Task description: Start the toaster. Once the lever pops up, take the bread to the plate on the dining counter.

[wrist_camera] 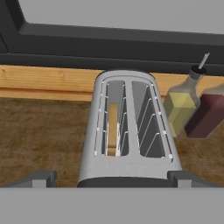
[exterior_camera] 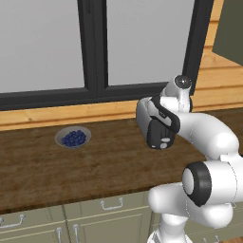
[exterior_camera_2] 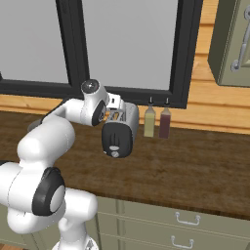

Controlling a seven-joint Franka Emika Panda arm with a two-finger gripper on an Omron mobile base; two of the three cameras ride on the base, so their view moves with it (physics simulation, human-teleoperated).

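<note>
The silver-white toaster (wrist_camera: 129,131) stands on the dark wood worktop with its two slots facing up. A tan bread (wrist_camera: 112,127) slice sits low in its left slot and shows as a tan sliver (exterior_camera_2: 116,116) from the right base. Its black end face (exterior_camera_2: 117,139) points toward the robot, with the small pale lever (exterior_camera_2: 114,146) just above the round knob. My gripper (wrist_camera: 113,179) hovers above the toaster's near end, open wide, one fingertip (wrist_camera: 43,178) off each side, holding nothing. From the left base the toaster (exterior_camera: 159,134) sits under the hand. The plate and the dining counter are out of view.
An olive bottle (wrist_camera: 181,107) and a dark red bottle (wrist_camera: 208,114) stand just right of the toaster against the wooden backsplash. A grey bowl of blueberries (exterior_camera: 73,137) sits far left on the worktop (exterior_camera: 95,163). A dark window frame runs behind; a wall cabinet (exterior_camera_2: 234,44) hangs at right.
</note>
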